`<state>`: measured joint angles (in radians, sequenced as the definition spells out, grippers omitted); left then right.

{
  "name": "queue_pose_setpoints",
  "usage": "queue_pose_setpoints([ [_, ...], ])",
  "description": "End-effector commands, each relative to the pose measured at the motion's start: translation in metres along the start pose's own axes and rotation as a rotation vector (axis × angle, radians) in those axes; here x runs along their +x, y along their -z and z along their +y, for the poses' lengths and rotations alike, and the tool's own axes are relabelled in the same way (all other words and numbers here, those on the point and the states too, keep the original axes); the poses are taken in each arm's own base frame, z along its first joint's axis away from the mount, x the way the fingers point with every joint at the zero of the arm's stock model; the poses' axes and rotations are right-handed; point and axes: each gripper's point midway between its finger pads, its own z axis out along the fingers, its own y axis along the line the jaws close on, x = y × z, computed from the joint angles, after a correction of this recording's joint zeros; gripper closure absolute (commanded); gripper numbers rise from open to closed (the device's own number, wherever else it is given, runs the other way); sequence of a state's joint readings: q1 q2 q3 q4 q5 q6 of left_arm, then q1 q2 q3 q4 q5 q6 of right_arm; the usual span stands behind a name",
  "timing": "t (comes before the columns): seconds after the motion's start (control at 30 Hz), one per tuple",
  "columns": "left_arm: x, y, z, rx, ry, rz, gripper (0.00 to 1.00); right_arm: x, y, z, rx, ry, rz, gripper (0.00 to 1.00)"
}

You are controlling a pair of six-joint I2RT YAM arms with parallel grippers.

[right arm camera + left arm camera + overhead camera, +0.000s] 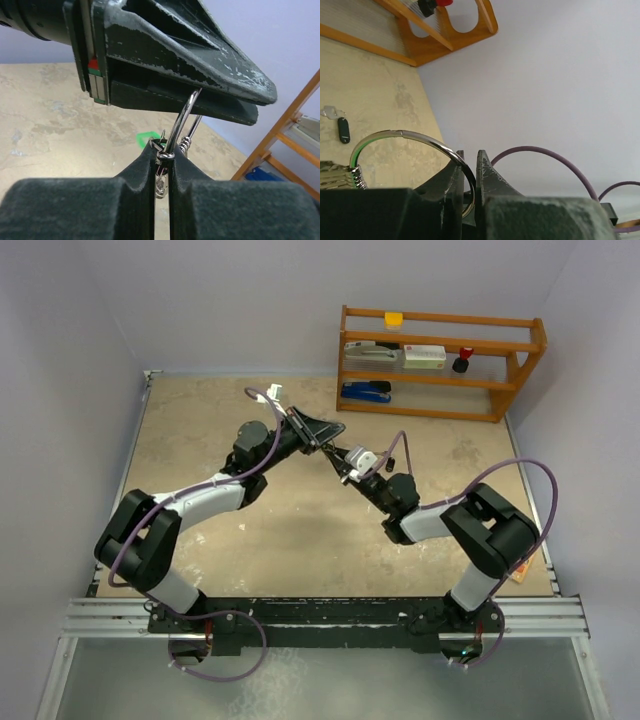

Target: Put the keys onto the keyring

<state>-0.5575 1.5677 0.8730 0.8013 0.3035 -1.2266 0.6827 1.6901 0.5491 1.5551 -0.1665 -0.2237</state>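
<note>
My left gripper (322,433) is shut on the keyring (427,142), a thin silver wire ring pinched between its jaws and held above the table. A cluster of small silver keys (340,175) hangs on the ring at lower left. My right gripper (346,464) meets it from the right and is shut on a small silver key (164,156) right at the ring wire (182,117). A green-headed key (146,138) hangs on the ring beyond my right fingers. A black-headed key (343,130) lies on the table further off.
A wooden shelf (440,360) stands at the back right, holding a blue stapler (365,392) and small items; it also shows in the left wrist view (445,35) and the right wrist view (290,130). Purple cables loop off both arms. Walls close the table's left, back and right sides.
</note>
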Motion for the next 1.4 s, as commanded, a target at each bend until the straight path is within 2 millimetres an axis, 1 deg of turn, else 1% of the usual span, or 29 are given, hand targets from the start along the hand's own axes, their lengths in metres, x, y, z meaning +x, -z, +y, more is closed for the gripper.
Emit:
queue_pose_setpoints([
  [0.0, -0.031, -0.006, -0.025, 0.088, -0.120, -0.087, 1.00, -0.077, 0.006, -0.022, 0.095, -0.016, -0.256, 0.79],
  [0.03, -0.033, -0.006, -0.025, 0.085, -0.131, -0.089, 1.00, -0.074, 0.009, -0.025, 0.113, -0.028, -0.235, 0.70],
  [0.07, -0.034, -0.005, -0.025, 0.080, -0.146, -0.090, 1.00, -0.067, 0.015, -0.026, 0.128, -0.039, -0.199, 0.66],
  [0.1, -0.036, -0.004, -0.027, 0.078, -0.169, -0.091, 1.00, -0.063, 0.017, -0.027, 0.136, -0.046, -0.169, 0.64],
  [0.13, -0.039, -0.004, -0.028, 0.071, -0.196, -0.094, 1.00, -0.053, 0.022, -0.033, 0.175, -0.055, -0.109, 0.62],
  [0.2, -0.044, -0.003, -0.027, 0.031, -0.268, -0.097, 1.00, -0.031, 0.030, -0.035, 0.198, -0.074, 0.025, 0.58],
  [0.27, -0.049, -0.001, -0.026, -0.008, -0.340, -0.100, 1.00, -0.018, 0.040, -0.038, 0.224, -0.099, 0.119, 0.56],
  [0.3, -0.051, 0.000, -0.025, -0.023, -0.379, -0.099, 1.00, -0.016, 0.044, -0.038, 0.228, -0.102, 0.140, 0.56],
  [0.4, -0.052, 0.002, -0.028, -0.025, -0.439, -0.097, 1.00, -0.018, 0.051, -0.039, 0.241, -0.118, 0.147, 0.56],
  [0.57, -0.050, 0.010, -0.042, 0.041, -0.513, -0.110, 1.00, -0.009, 0.044, -0.041, 0.250, -0.169, 0.245, 0.55],
  [0.73, -0.049, 0.017, -0.043, 0.042, -0.562, -0.114, 1.00, -0.011, 0.035, -0.038, 0.235, -0.217, 0.272, 0.55],
  [0.87, -0.048, 0.011, -0.030, -0.027, -0.556, -0.077, 1.00, -0.024, 0.025, -0.028, 0.163, -0.244, 0.239, 0.55],
  [1.1, -0.044, 0.010, -0.015, -0.120, -0.563, -0.061, 1.00, -0.037, 0.009, -0.015, 0.061, -0.264, 0.241, 0.53],
  [1.17, -0.040, 0.008, -0.009, -0.155, -0.569, -0.045, 1.00, -0.040, 0.007, -0.012, 0.037, -0.272, 0.231, 0.53],
  [1.37, -0.037, 0.001, -0.007, -0.208, -0.574, -0.049, 1.00, -0.045, -0.003, -0.004, -0.018, -0.288, 0.224, 0.54],
])
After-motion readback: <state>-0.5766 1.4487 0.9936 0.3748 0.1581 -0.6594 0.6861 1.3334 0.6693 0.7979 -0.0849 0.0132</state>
